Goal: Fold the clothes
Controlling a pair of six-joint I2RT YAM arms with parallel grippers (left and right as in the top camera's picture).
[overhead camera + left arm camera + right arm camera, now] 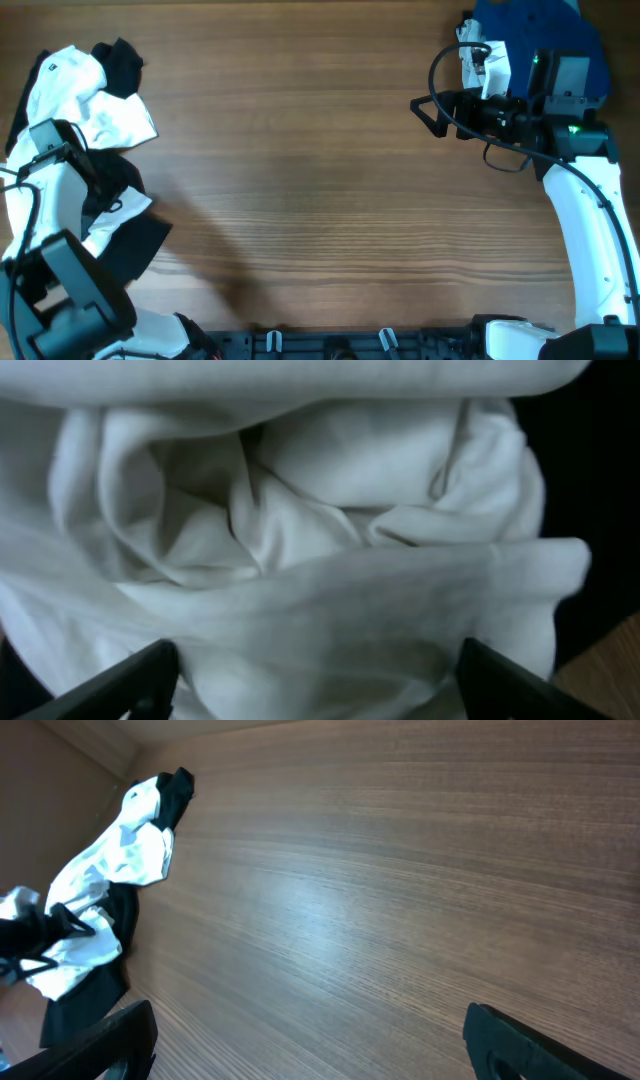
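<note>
A crumpled pile of white clothes (85,95) mixed with black clothes (125,65) lies at the table's left edge. My left gripper (68,150) hangs over this pile. In the left wrist view its fingers (315,665) are wide open, with the white cloth (300,530) bulging between them and filling the view. My right gripper (428,112) is open and empty above bare table at the right. In the right wrist view (310,1035) it looks across the table toward the pile (105,870). A blue garment (540,30) lies at the back right.
A small white item (478,62) lies at the blue garment's left edge, under the right arm's cables. The wooden table (300,180) stretches between the two arms. A black rail (330,342) runs along the front edge.
</note>
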